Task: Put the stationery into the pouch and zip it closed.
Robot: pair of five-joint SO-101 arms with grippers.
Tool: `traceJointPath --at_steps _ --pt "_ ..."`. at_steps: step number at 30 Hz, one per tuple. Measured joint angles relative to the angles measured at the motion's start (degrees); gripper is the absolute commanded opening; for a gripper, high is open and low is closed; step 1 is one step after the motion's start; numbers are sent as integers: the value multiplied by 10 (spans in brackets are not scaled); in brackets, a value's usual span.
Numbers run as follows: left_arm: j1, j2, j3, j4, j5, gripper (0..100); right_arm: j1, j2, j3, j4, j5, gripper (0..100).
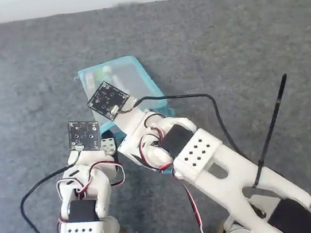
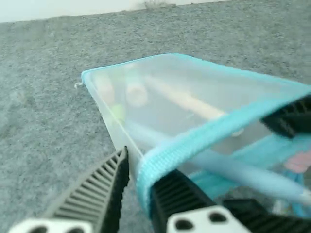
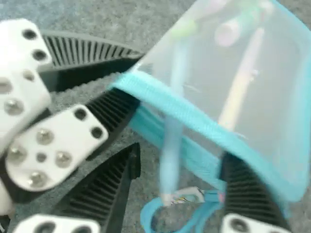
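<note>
With the left gripper (image 2: 143, 165) pinching the pouch (image 2: 194, 97) corner taut, the wide-open right gripper (image 3: 181, 154) should get the pen (image 3: 171, 141) fully inside, then take the scissors.

The grey, carpet-like table (image 1: 21, 66) bears the blue-edged clear pouch (image 1: 121, 75).

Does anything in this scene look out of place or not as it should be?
Yes. A light blue pen seems to stick out past the teal zipper edge of the pouch, between the open fingers of the right gripper, so the zip would likely catch on it.
</note>
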Motion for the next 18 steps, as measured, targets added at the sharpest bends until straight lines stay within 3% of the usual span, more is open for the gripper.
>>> traceJointPath --at_steps 5,9,14,18 --pt "1 0 0 -5 3 12 10 0 -1 2 1 464" --pt "-5 0 0 -5 0 12 76 -28 -15 69 0 464" --pt "-33 0 -14 -4 0 12 104 -158 -26 158 11 464" --pt "-49 0 -23 -4 0 12 112 -258 39 151 25 464"
